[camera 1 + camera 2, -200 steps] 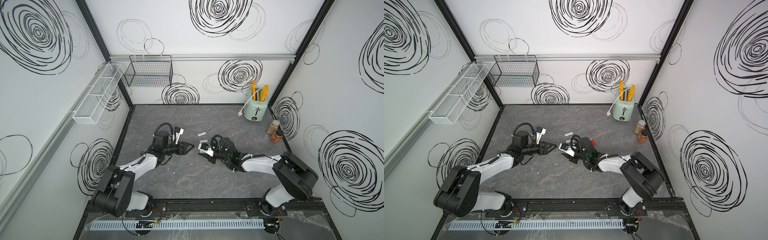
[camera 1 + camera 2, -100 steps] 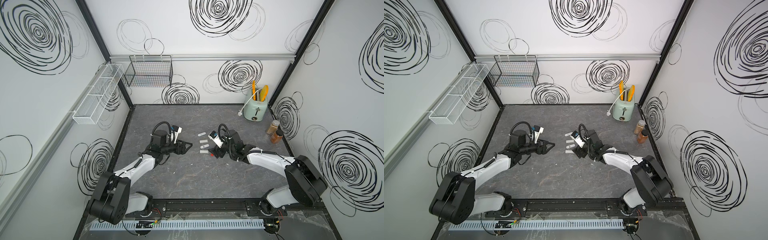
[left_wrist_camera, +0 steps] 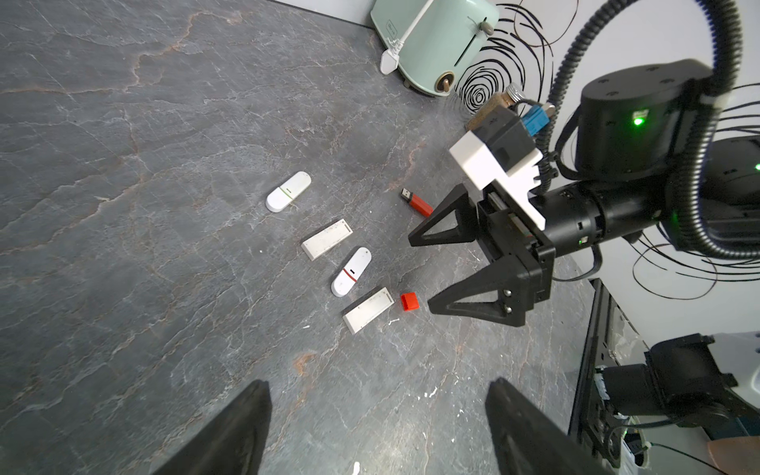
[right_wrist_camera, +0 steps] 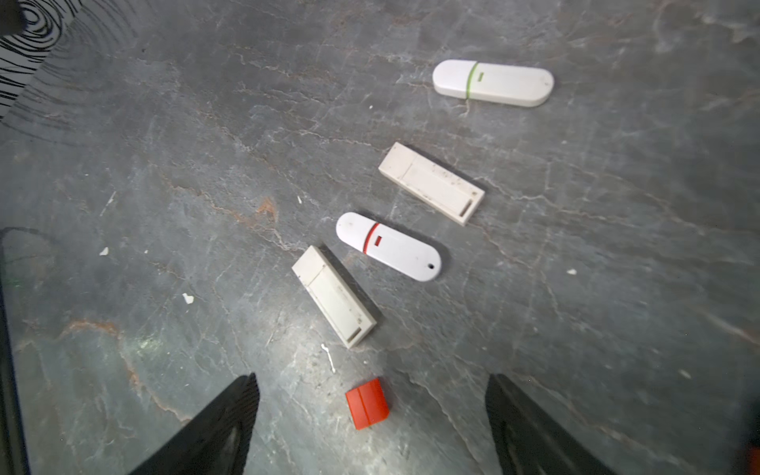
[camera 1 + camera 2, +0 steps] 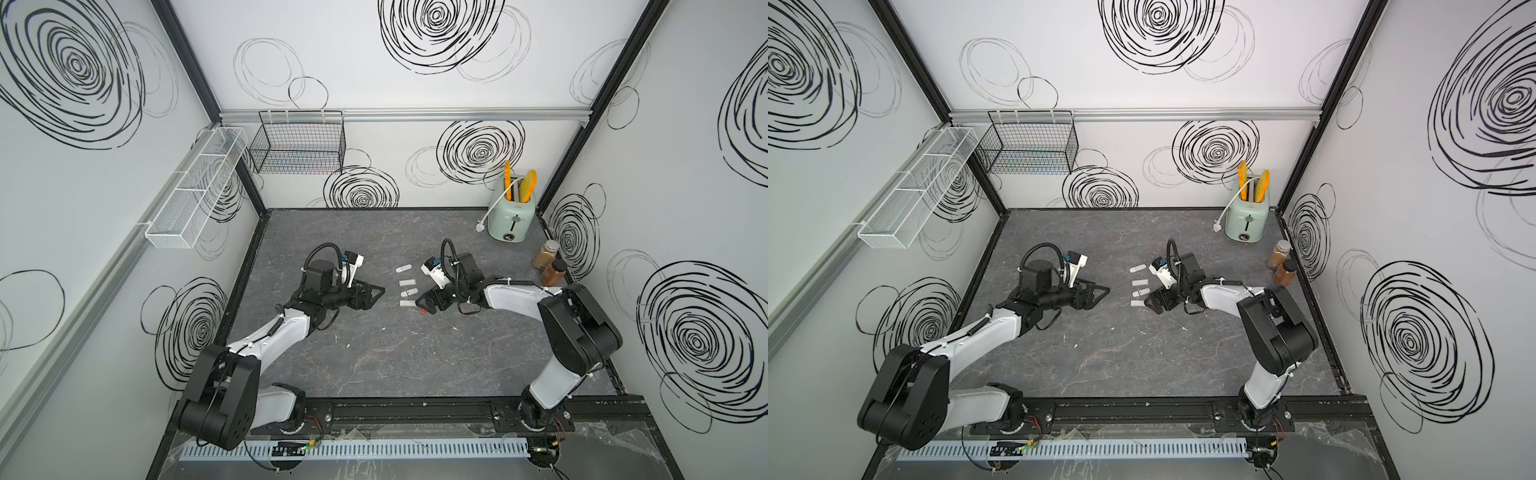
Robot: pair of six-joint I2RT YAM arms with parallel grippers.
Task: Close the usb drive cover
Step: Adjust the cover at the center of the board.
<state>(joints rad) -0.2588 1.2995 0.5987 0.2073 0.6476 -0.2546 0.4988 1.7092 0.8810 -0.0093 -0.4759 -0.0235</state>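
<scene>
A red usb drive (image 3: 416,202) lies on the grey table with its metal plug bare, partly behind a finger of my right gripper (image 3: 420,273). Its red cover (image 4: 367,404) lies apart from it, beside the end of a white rectangular drive (image 4: 335,296). My right gripper (image 4: 372,380) hangs open just above the cover (image 3: 409,301), with the cover between the fingers and touching neither. My left gripper (image 3: 378,386) is open and empty, a short way left of the drives. Both grippers show in both top views, the left (image 5: 374,296) and the right (image 5: 420,304).
Several white capped drives lie in a row, among them a green-striped one (image 3: 288,191) and a red-striped one (image 3: 351,271). A mint toaster (image 5: 510,216) and two spice jars (image 5: 550,266) stand at the back right. Wire baskets (image 5: 297,145) hang on the walls.
The right gripper has drawn away from the left one. The right arm pulled back to the right, uncovering the row of white drives.
</scene>
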